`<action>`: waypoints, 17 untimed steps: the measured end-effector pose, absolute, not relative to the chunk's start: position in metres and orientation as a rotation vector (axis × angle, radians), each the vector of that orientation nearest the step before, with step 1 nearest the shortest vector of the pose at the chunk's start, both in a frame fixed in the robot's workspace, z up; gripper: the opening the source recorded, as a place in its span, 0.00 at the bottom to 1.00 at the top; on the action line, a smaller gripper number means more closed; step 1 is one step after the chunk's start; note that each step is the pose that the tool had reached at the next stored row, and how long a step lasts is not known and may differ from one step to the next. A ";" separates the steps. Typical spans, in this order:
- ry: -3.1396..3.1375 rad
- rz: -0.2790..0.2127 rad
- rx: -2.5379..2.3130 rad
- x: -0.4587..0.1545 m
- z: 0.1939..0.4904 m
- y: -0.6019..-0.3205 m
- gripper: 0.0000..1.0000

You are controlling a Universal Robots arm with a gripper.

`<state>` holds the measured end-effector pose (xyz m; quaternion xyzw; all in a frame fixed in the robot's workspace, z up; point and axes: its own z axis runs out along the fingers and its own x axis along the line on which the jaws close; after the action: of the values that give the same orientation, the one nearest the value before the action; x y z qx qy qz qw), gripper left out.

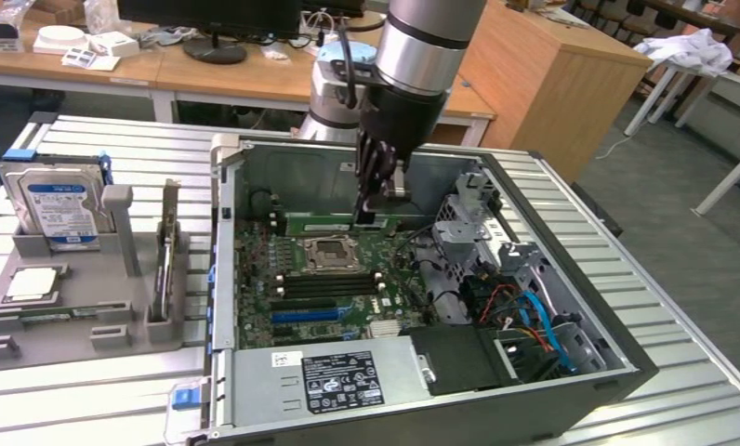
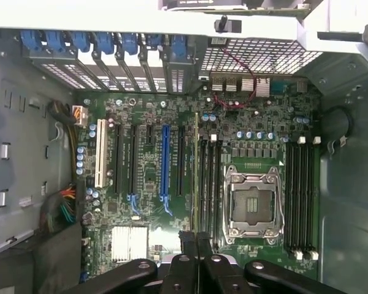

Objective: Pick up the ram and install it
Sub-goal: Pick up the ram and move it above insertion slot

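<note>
Print on power supply label (image 1: pixel 341 379) illegible

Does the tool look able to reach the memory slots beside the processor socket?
Probably yes: the case is open, the tool hangs over the board gripping the ram, and nothing covers the memory slots.

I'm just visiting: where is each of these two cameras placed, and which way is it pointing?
Exterior view: off the arm, higher than the metal table, looking slantwise down into the open computer case; the arm and tool show.
Wrist view: on the wrist, facing straight down onto the motherboard; the tool shows.
Shared: the motherboard, its processor socket, and the ram that the tool holds.
</note>
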<state>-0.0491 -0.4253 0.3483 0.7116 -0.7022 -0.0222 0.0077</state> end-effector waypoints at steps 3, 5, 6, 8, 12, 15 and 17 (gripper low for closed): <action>-2.196 -0.069 2.224 -0.049 0.347 -0.425 0.12; -2.196 -0.069 2.223 -0.049 0.347 -0.425 0.12; -2.196 -0.069 2.224 -0.049 0.346 -0.425 0.12; -2.197 -0.070 2.223 -0.049 0.346 -0.425 0.12; -2.196 -0.069 2.224 -0.044 0.346 -0.425 0.12; -2.196 -0.069 2.224 -0.042 0.346 -0.425 0.12; -2.196 -0.070 2.224 -0.041 0.346 -0.425 0.12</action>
<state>-0.0406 -0.4253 0.3461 0.7113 -0.7025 -0.0222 0.0077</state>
